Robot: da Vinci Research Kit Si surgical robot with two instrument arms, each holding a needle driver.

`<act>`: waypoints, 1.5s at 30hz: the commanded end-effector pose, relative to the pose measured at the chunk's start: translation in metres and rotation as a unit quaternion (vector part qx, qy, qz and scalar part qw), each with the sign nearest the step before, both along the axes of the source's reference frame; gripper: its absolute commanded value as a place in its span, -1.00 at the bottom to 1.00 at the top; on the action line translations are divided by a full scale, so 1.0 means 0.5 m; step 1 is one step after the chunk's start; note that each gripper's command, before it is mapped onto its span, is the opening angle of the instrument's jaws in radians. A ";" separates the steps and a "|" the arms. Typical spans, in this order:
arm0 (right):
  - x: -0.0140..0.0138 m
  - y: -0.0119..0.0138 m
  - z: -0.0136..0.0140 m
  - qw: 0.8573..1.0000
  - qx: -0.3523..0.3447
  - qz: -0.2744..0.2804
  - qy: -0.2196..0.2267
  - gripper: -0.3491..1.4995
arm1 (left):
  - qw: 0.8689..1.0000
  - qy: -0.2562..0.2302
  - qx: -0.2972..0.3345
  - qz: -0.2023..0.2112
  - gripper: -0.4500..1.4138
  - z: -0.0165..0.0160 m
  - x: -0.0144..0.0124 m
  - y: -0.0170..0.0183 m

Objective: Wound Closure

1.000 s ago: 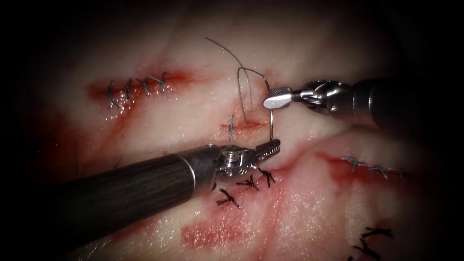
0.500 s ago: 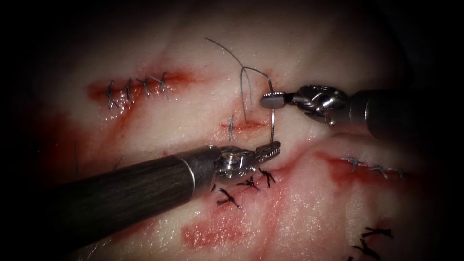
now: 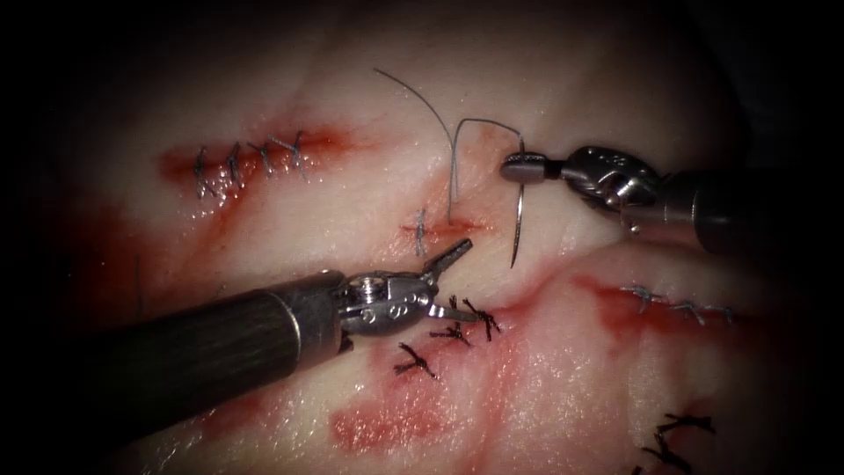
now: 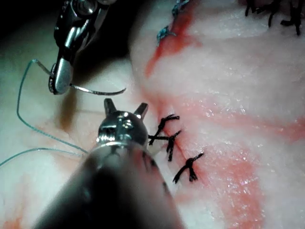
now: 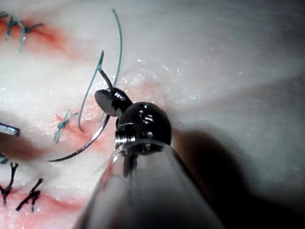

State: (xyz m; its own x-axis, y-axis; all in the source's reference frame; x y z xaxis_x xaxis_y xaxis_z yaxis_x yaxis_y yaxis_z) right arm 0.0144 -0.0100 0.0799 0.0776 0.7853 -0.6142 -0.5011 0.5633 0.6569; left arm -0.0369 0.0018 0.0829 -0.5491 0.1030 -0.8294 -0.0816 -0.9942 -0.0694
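My right tool (image 3: 519,167) is shut on the curved needle (image 3: 519,220) near its thread end. The needle hangs free above the tissue, tip down, just right of the short cut (image 3: 444,229). Grey thread (image 3: 454,171) arcs from the needle's top over and down into that cut, and a loose tail runs up to the left. My left tool (image 3: 459,281) sits below the cut with its jaws spread apart and holds nothing. The left wrist view shows its open jaws (image 4: 125,107) and the right tool holding the needle (image 4: 95,90). The right wrist view has the shut jaws (image 5: 107,100) on the needle (image 5: 81,148).
One grey stitch (image 3: 420,230) crosses the short cut's left end. Black knots (image 3: 448,332) lie beside the left tool's jaws. Stitched cuts lie at the upper left (image 3: 255,158) and at the right (image 3: 677,306). Red fluid (image 3: 387,427) stains the tissue below.
The left tool let go of the needle's tip end, opened and drew back to the left. The right tool shut on the needle near its thread end and carried it up and right.
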 end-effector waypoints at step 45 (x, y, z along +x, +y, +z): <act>0.0079 -0.0013 -0.0018 0.997 -0.047 -0.035 0.046 -1.00 | 0.975 0.188 0.071 0.095 -1.00 0.0369 0.0010 0.0077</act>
State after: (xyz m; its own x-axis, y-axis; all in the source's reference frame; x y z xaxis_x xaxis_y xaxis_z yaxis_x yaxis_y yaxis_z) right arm 0.0175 -0.0109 0.0786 0.0702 0.7207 -0.6897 -0.4001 0.6537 0.6423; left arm -0.0358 0.0050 0.1010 -0.8356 0.0680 -0.5451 0.0596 -0.9752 -0.2130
